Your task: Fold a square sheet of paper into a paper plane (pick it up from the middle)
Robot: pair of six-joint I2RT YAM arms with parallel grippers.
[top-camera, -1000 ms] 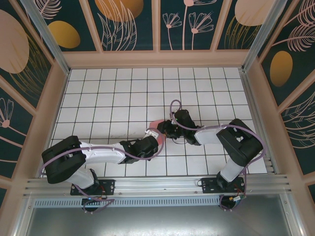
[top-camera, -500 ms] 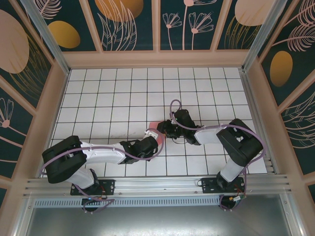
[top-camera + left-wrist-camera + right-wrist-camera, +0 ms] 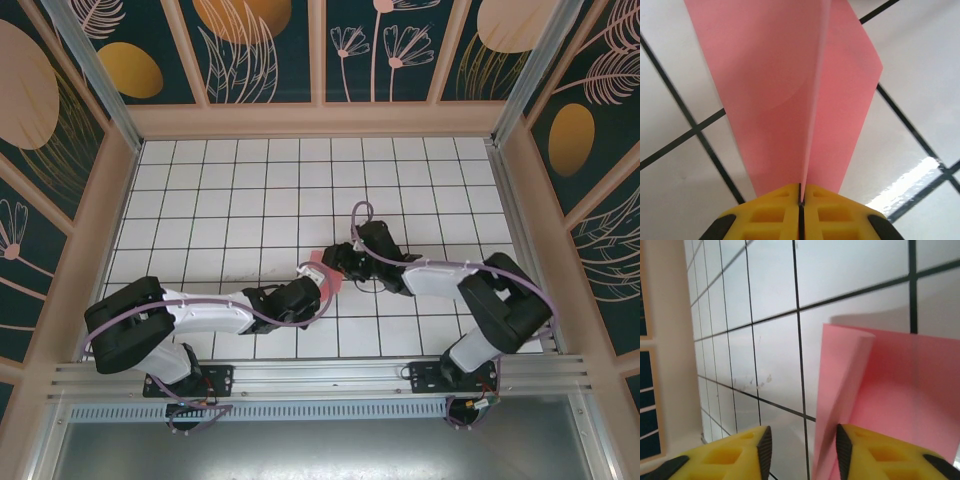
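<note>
The square sheet of paper [image 3: 785, 85] is pink and folded along a middle crease that stands up as a ridge. My left gripper [image 3: 801, 200] is shut on the near end of that crease. From above, the paper [image 3: 327, 270] is a small pink patch between the two grippers, mid-table. My left gripper [image 3: 316, 284] is just below it and my right gripper [image 3: 338, 262] meets it from the right. My right gripper [image 3: 802, 452] is open; the paper's folded edge [image 3: 840, 390] runs alongside the inner face of its right finger [image 3: 875, 455].
The white grid-tiled table [image 3: 250, 200] stretches behind and to both sides of the arms. Peach walls with dark floral panels [image 3: 320, 115] enclose it. A metal rail [image 3: 320, 375] runs along the near edge, by the arm bases.
The pink paper has shifted slightly nearer and to the right, showing more beside the left gripper. The right arm's elbow has swung out to the right. The left arm has hardly moved.
</note>
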